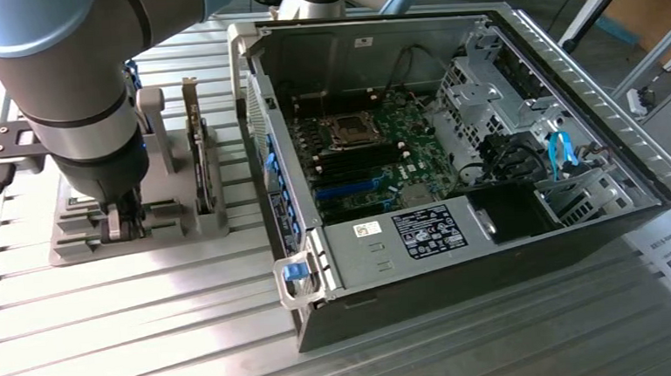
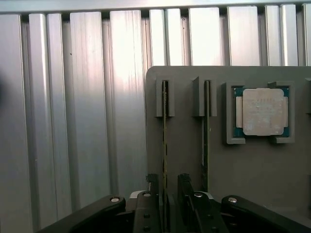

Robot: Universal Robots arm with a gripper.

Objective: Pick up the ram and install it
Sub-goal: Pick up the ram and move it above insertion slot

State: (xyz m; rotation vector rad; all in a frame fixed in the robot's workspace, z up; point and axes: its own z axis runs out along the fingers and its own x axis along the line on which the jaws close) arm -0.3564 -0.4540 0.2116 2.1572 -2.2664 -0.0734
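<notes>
Two ram sticks stand on edge in slots of a grey holder (image 2: 184,145). The ram (image 2: 165,136) nearer the holder's edge runs straight in between my gripper's fingers. Its twin (image 2: 206,136) stands in the neighbouring slot, just outside one finger. My gripper (image 2: 167,201) is open, with one dark finger (image 2: 151,204) on each side of the first stick and a small gap left. In the exterior view the gripper (image 1: 122,225) is lowered onto the holder (image 1: 77,247) at that view's left, and it hides the sticks there.
A square silver processor (image 2: 262,111) lies in a pocket of the holder. A dark expansion card (image 1: 200,153) stands upright to the right of the gripper in the exterior view. The open computer case (image 1: 317,268) lies at the centre, its motherboard (image 1: 363,160) exposed. A ribbed aluminium table (image 1: 145,322) lies underneath.
</notes>
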